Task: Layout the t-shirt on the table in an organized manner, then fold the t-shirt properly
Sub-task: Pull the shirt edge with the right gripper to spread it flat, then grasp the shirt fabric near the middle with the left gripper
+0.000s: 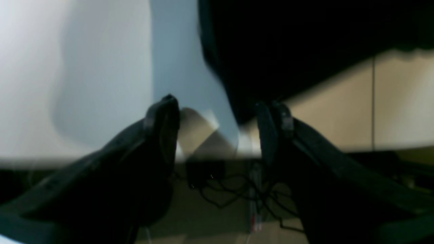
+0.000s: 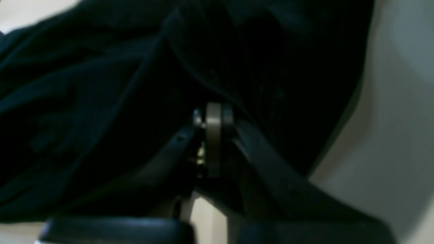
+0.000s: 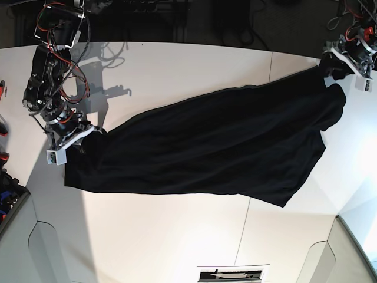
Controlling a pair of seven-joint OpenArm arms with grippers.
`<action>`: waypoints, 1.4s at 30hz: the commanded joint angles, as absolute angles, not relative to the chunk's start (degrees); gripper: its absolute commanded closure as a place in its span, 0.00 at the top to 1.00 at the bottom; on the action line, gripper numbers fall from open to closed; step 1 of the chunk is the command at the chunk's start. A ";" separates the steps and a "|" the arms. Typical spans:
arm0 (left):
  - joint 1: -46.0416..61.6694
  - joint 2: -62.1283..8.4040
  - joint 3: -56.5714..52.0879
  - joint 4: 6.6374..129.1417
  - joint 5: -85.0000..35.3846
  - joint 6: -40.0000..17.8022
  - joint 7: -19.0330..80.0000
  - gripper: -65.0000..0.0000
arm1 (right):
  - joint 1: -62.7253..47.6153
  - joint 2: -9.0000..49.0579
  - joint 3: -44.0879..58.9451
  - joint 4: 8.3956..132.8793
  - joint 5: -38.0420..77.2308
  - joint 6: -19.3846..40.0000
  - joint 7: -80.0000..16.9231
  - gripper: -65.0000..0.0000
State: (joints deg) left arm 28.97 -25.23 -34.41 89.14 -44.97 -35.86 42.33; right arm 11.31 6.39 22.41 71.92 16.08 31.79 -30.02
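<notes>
The black t-shirt [image 3: 218,147] lies stretched out long across the white table [image 3: 147,236]. At its one end, my right gripper [image 3: 79,141] is shut on the cloth. In the right wrist view its fingertips [image 2: 213,112] are pressed together, with dark folds of the t-shirt [image 2: 101,101] right over them. At the other end, my left gripper [image 3: 333,66] hangs by the table's edge. The left wrist view shows this gripper [image 1: 218,113] open with the table's edge and the floor beyond between its fingers. A corner of the t-shirt [image 1: 288,51] hangs just above its right finger.
Beyond the table edge, dark cables [image 1: 237,193] lie on the floor. The right arm's wiring [image 3: 59,35] rises at the table's corner. A dark bin [image 3: 12,203] with coloured items stands off that side. A thin seam [image 3: 241,236] crosses the tabletop.
</notes>
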 commanded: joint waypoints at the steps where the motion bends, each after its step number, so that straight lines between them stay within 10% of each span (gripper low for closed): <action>1: 28.86 -26.24 -34.48 89.14 -45.34 -36.18 41.78 0.60 | 12.34 6.96 22.46 72.66 16.95 32.14 -29.23 0.00; 12: 27.49 -26.22 -24.73 88.71 -45.17 -36.25 41.10 0.58 | 11.86 6.76 22.46 72.62 19.97 32.16 -30.11 0.00; 16: 27.53 -26.22 -22.74 89.45 -47.66 -40.00 41.47 0.00 | 11.90 6.63 22.46 72.62 20.88 32.16 -30.09 0.00; 29: 26.46 -27.81 -31.05 114.54 -59.35 -40.00 44.58 0.00 | 11.92 6.63 22.46 72.64 21.02 32.16 -30.17 0.00; 42: 3.11 -24.73 -3.11 103.77 -45.82 -40.00 41.12 0.00 | 11.88 6.61 22.46 72.64 20.99 32.16 -30.26 0.00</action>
